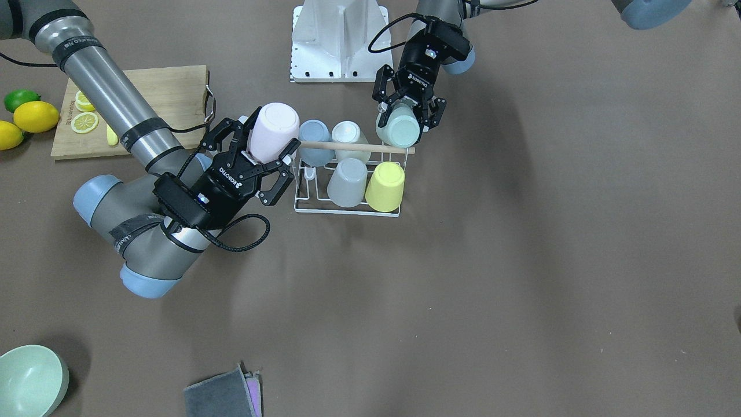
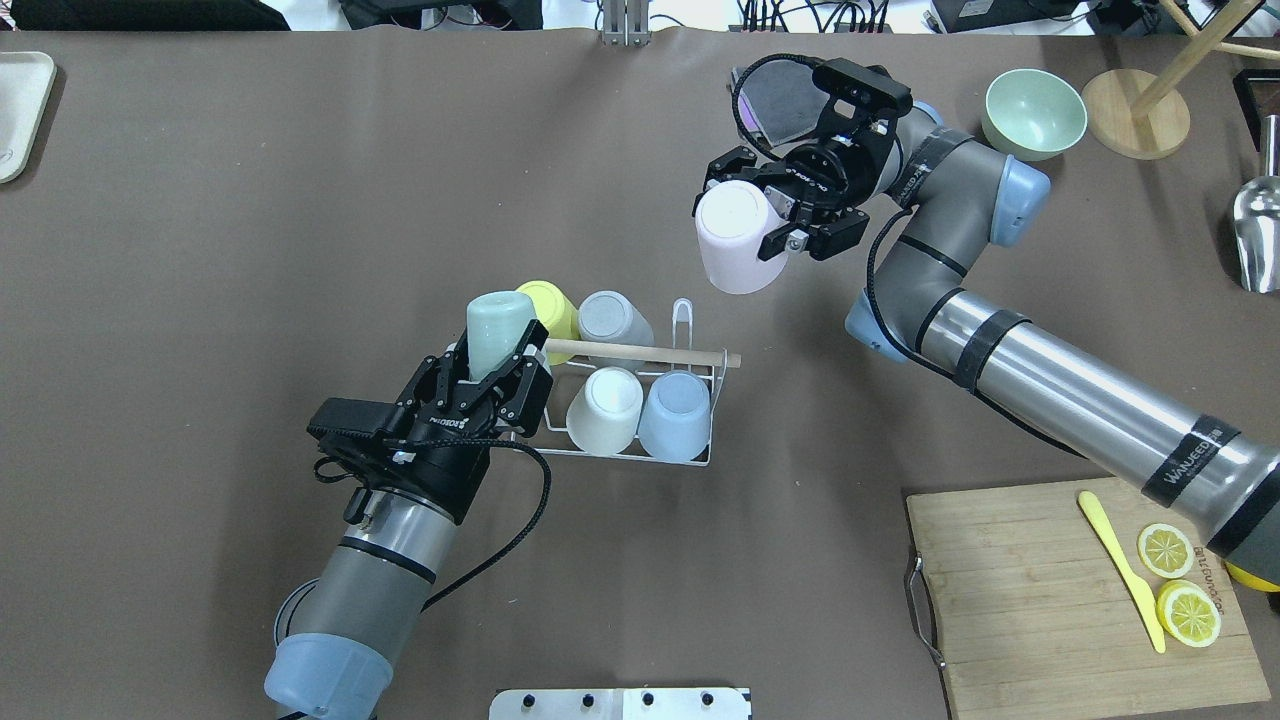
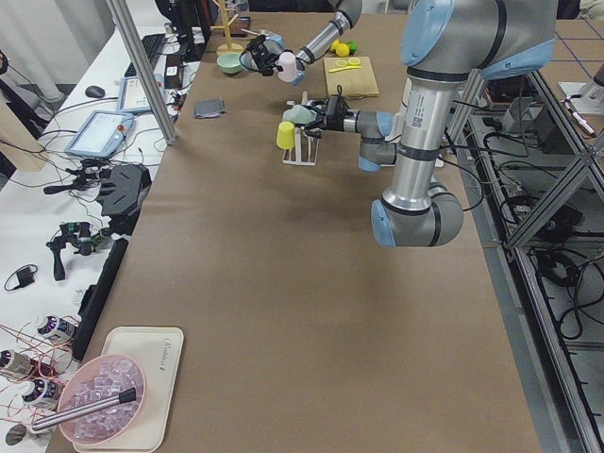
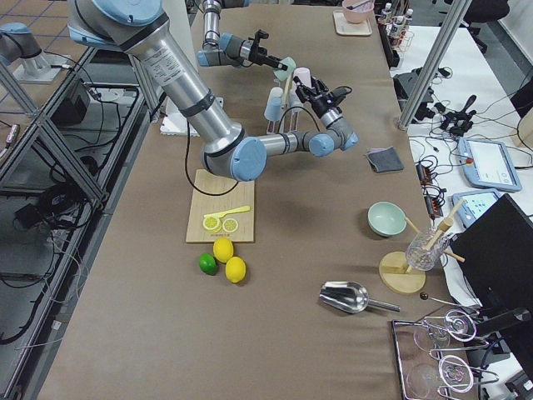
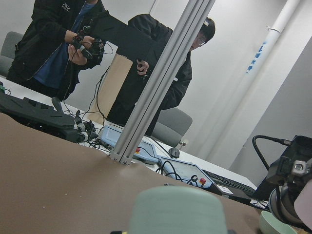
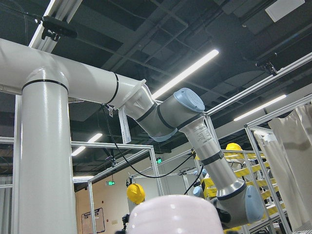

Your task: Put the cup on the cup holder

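- My left pincer [image 2: 497,365] is pinching a pale mint-green plastic cup [image 2: 497,325]. The cup is tilted base-up over the left end of the rack, and I cannot tell whether it touches a peg.
- The cup holder, a small white wire rack [image 2: 712,425] with a light wooden rod handle [image 2: 640,352], stands mid-bench. It carries four upturned cups: yellow [image 2: 545,300] and grey [image 2: 612,318] on the far row, cream-white [image 2: 605,408] and pale blue [image 2: 675,413] on the near row.
- My right pincer [image 2: 757,205] is pinching a pale pink cup [image 2: 733,245], held in the air off the rack's right end, toward the far edge and apart from the rack.
- A wooden cutting board [image 2: 1010,590] with lemon slices [image 2: 1178,580] lies at the near right corner.
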{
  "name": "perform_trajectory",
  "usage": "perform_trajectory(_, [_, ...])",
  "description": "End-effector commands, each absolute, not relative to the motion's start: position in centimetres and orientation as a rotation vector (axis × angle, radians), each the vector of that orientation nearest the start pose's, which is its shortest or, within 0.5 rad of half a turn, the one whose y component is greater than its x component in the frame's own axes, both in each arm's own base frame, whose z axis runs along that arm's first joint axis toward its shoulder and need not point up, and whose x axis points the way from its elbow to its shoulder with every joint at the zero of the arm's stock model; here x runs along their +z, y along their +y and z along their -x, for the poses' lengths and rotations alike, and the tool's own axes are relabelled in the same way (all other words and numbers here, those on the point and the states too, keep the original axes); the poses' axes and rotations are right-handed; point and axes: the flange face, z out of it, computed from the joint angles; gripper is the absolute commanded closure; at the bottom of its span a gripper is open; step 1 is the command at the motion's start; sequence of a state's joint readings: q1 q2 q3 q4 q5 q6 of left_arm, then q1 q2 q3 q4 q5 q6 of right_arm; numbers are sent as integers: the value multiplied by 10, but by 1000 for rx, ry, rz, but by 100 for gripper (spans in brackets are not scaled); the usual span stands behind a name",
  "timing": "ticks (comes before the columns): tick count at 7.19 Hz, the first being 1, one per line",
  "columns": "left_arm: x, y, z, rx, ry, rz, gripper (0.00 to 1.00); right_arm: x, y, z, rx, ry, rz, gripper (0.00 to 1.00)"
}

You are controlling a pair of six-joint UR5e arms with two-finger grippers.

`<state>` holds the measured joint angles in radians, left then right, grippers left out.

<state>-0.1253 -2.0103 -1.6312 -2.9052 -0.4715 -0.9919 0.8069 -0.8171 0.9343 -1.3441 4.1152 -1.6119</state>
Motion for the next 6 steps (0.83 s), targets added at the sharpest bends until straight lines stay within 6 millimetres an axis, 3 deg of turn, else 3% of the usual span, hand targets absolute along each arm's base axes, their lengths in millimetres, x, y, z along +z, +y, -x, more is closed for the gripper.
perform_trajectory(1, [257,-290,-513,-683,1189,-1246,67,327,-587,464,985,2506,1408,69])
perform_trajectory(2, [257,-290,-515,-680,1185,-1248,49,324,-584,470,980,2472,1435,69])
perform_trajectory(3, [258,-291,-513,-696,1174,-1256,20,318,-585,470,975,2447,1452,69])
perform_trajectory(4, [255,-291,-512,-723,1161,-1266,3,314,-586,470,958,2420,1478,69])
perform_trajectory(6, [254,-291,-511,-729,1163,-1266,2,316,-585,471,952,2398,1504,69])
